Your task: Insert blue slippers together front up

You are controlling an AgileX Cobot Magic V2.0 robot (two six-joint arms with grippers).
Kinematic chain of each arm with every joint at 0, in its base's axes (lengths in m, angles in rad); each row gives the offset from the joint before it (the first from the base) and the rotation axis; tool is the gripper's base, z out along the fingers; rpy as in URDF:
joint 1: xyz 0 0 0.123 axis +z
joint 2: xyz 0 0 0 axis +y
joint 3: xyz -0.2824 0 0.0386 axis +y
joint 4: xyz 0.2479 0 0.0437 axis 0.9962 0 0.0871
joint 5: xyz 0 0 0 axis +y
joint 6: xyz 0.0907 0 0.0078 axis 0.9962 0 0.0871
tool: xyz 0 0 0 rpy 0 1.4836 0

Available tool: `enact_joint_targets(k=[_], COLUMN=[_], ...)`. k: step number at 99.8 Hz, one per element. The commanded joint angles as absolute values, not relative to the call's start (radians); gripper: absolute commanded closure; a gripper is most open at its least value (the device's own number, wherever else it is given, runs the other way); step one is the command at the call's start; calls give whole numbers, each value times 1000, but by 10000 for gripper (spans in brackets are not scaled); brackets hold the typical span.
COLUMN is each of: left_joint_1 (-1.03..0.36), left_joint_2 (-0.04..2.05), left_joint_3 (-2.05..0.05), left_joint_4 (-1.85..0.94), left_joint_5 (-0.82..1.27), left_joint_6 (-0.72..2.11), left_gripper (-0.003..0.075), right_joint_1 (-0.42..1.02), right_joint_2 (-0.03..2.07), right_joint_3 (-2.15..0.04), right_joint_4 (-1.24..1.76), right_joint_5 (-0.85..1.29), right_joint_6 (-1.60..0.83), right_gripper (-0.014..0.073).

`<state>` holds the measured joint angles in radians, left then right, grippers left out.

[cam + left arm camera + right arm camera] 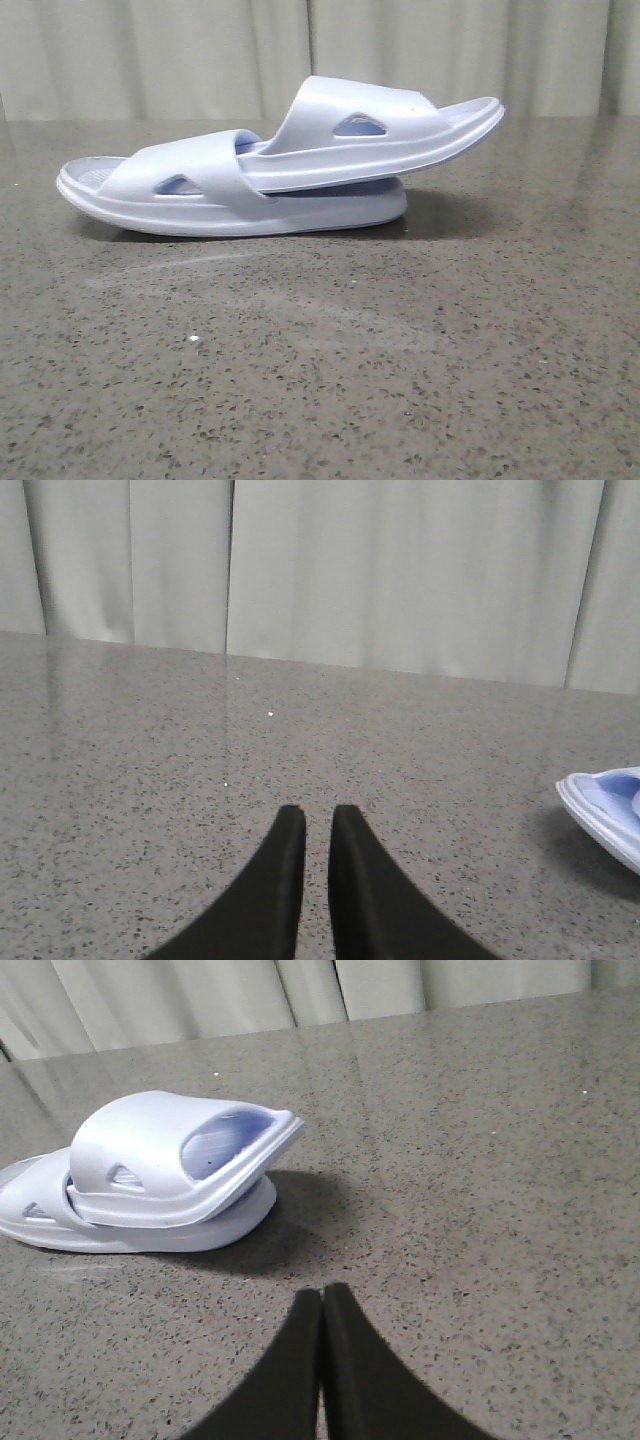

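Observation:
The two blue slippers lie joined on the table. The lower slipper (230,205) lies flat, sole down. The upper slipper (370,130) is pushed under the lower one's strap from the right, and its free end tilts up to the right. Both also show in the right wrist view, upper (150,1150) on lower (150,1235). One slipper end (605,805) shows at the edge of the left wrist view. My left gripper (318,815) is empty above bare table, its fingers a thin gap apart. My right gripper (322,1295) is shut and empty, short of the slippers. Neither gripper shows in the front view.
The speckled grey stone table (400,380) runs back to a pale curtain (150,50). A small white speck (193,341) lies on the table in front of the slippers.

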<state>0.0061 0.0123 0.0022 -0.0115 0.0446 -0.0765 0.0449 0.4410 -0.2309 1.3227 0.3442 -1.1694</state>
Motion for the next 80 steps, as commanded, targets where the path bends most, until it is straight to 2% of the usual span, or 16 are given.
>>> enact_joint_targets(k=[1,20,80], left_joint_1=[22,32,32], left_joint_2=[-3,-33,-33], left_joint_3=[13,13,12], left_joint_4=[0,19,0], left_joint_5=[0,94,91], left_joint_6=[-75,-75,-75], left_gripper=[705,705,705], right_joint_1=[45,45,45], right_joint_2=[444,444,444], right_joint_3=[-257,-257,-257], right_joint_4=[1349,1349,1349], right_joint_5=[323,325,323], right_joint_6=[-1178,-1178,-1178], right_gripper=[673,673,673])
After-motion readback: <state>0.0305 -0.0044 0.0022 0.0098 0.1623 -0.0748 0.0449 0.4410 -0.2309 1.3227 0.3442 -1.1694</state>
